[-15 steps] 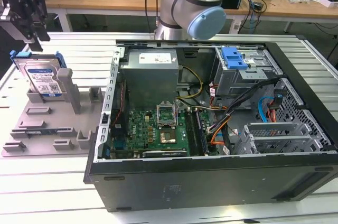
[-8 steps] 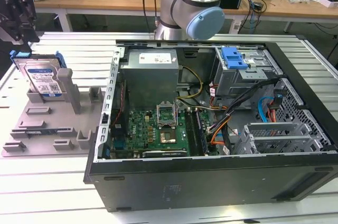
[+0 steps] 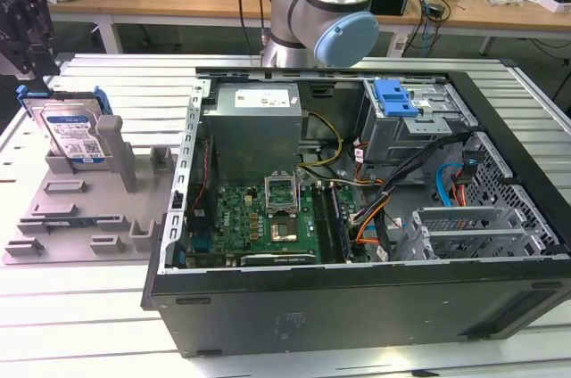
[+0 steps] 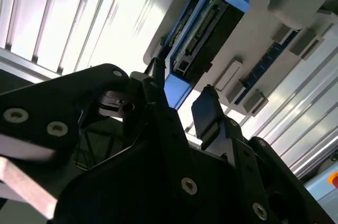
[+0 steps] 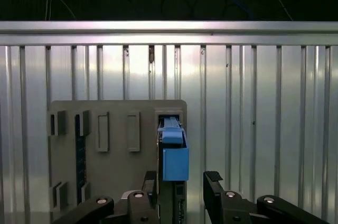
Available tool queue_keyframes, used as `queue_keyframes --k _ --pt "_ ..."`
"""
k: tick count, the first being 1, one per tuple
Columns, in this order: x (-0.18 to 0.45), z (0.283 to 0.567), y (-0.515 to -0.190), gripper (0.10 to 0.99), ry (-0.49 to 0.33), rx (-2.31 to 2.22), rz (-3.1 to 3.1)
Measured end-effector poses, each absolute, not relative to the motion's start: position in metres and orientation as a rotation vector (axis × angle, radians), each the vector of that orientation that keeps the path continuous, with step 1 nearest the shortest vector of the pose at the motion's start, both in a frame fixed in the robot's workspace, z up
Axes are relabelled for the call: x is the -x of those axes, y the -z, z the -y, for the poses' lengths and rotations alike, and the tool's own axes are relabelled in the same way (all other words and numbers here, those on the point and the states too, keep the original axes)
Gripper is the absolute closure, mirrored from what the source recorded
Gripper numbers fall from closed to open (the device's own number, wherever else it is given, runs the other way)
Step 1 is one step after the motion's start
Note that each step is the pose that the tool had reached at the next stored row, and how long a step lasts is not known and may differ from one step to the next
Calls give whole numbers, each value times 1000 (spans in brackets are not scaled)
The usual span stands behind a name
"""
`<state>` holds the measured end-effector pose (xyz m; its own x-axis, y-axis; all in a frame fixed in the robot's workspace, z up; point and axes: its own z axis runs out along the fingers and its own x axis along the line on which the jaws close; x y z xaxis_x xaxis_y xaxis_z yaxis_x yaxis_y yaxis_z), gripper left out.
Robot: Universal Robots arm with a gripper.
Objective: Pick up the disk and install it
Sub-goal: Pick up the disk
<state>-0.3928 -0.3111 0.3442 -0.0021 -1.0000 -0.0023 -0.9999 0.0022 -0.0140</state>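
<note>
The disk [image 3: 75, 134] is a silver drive with a white-and-blue label in a blue carrier. It stands on edge in a slot of the grey fixture plate [image 3: 62, 217] on the exterior view's left. My gripper [image 3: 25, 35] hangs just above and behind it. In the first wrist view the gripper [image 5: 180, 182] is open, and the disk's blue carrier edge [image 5: 175, 163] lies between the two black fingers, closer to one finger [image 5: 150, 182]. Neither finger visibly touches it. The second wrist view shows the disk's connector end [image 4: 208, 34] beyond the open fingertips [image 4: 206, 110].
An open computer case [image 3: 357, 302] fills the middle and the exterior view's right. It holds a green motherboard [image 3: 259, 217], a grey power-supply box [image 3: 254, 128], cables, and a drive cage with a blue latch [image 3: 395, 97]. The arm's base [image 3: 321, 12] stands behind the case. Everything rests on a ribbed metal table [image 5: 264, 118].
</note>
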Motion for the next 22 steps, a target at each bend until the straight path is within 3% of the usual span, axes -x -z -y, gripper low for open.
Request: queue_keyframes --k 22 --pt "394 317 -327 604 -9 2231 -2217"
